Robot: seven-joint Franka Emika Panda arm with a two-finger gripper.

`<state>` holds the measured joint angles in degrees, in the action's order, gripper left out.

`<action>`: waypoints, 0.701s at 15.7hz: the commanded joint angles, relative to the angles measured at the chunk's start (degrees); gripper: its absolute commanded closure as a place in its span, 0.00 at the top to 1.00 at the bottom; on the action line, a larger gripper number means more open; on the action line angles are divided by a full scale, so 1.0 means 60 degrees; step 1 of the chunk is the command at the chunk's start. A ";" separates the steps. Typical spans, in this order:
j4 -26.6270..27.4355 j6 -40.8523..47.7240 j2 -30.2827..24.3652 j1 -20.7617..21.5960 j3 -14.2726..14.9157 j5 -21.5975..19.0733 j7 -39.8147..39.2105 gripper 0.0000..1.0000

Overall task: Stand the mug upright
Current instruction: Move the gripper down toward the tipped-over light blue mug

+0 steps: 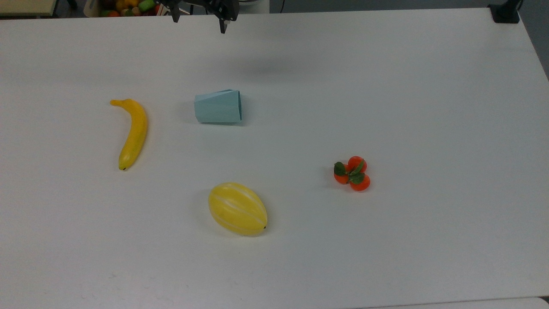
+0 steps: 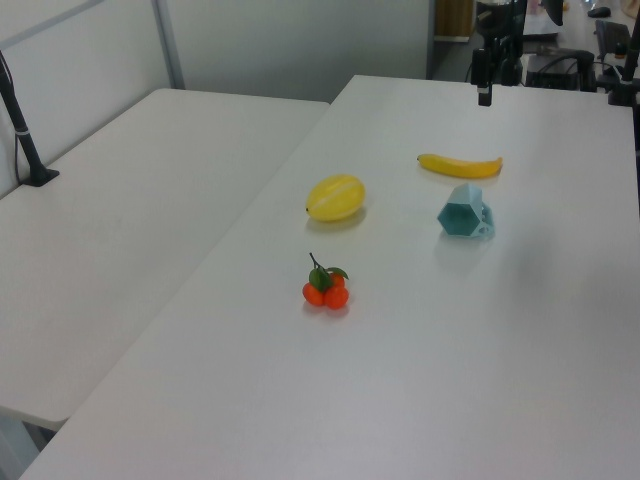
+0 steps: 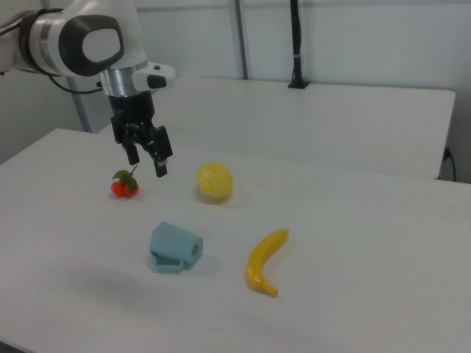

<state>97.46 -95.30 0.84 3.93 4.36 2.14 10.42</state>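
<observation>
Clearly we are at the very start: the mug (image 1: 218, 107) lies on its side on the table (image 1: 386, 86), untouched, and our gripper (image 3: 146, 156) hangs in the air well above it with nothing between its fingers, which stand spread apart. In the top view the mug rests between the banana (image 1: 131, 131) on the top view's left and the bare middle of the table, with the yellow melon (image 1: 237, 208) nearer the camera and the cluster of small oranges (image 1: 353, 174) off to the top view's right. Its wide mouth faces the top view's right; in the left view we look into it.

We judge the step in hand to be the approach. Next we would need to bring the gripper down over the mug, turn the wrist so the fingers can straddle the wall near the rim or close across the body, and then tip it up onto its narrow base. Those angled sides may let it slip or roll under a loose grip, so a squeeze across two flat faces seems the safer choice. Neighbours are well apart, so nothing crowds the descent.

We can read no brand, label or writing on any object.
</observation>
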 commanded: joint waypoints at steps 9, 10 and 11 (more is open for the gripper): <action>-0.0056 0.0151 0.0081 0.0327 -0.0053 0.0596 -0.0126 1.00; -0.0056 0.0136 0.0095 0.0327 -0.0053 0.0611 -0.0155 1.00; -0.0056 0.0107 0.0110 0.0341 -0.0053 0.0654 -0.0170 1.00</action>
<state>97.47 -95.30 1.35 5.46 4.04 4.74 10.00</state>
